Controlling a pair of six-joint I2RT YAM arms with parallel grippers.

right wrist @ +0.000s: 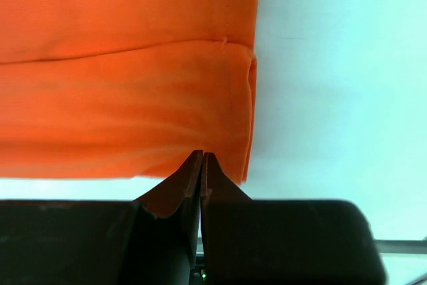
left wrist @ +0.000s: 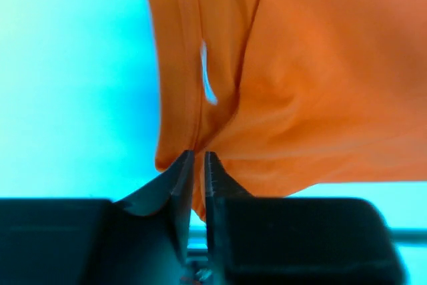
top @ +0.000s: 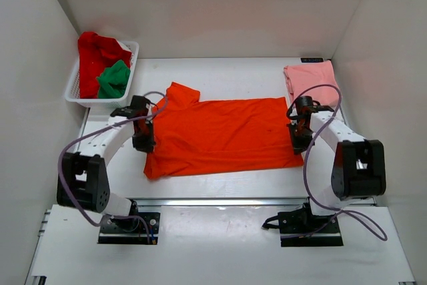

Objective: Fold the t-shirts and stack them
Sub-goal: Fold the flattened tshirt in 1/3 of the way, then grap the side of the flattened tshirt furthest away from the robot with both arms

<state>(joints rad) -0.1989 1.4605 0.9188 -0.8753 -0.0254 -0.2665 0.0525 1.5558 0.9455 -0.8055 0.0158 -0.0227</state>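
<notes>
The bright orange t-shirt [top: 227, 135] lies spread across the middle of the table, with a sleeve sticking out at its far left. My left gripper [top: 145, 139] is at its left edge. In the left wrist view it [left wrist: 198, 155] is slightly open just above the orange cloth [left wrist: 313, 85]. My right gripper [top: 298, 139] is at the shirt's right edge. In the right wrist view it [right wrist: 202, 155] is shut with its tips on the hem corner of the orange cloth [right wrist: 120, 98]. The pale salmon pink t-shirt [top: 310, 78] lies folded at the back right.
A white slotted basket [top: 75, 91] stands at the back left and holds the red t-shirt [top: 93, 48] and the green t-shirt [top: 113, 79], both crumpled. White walls close in the table on the left, right and back.
</notes>
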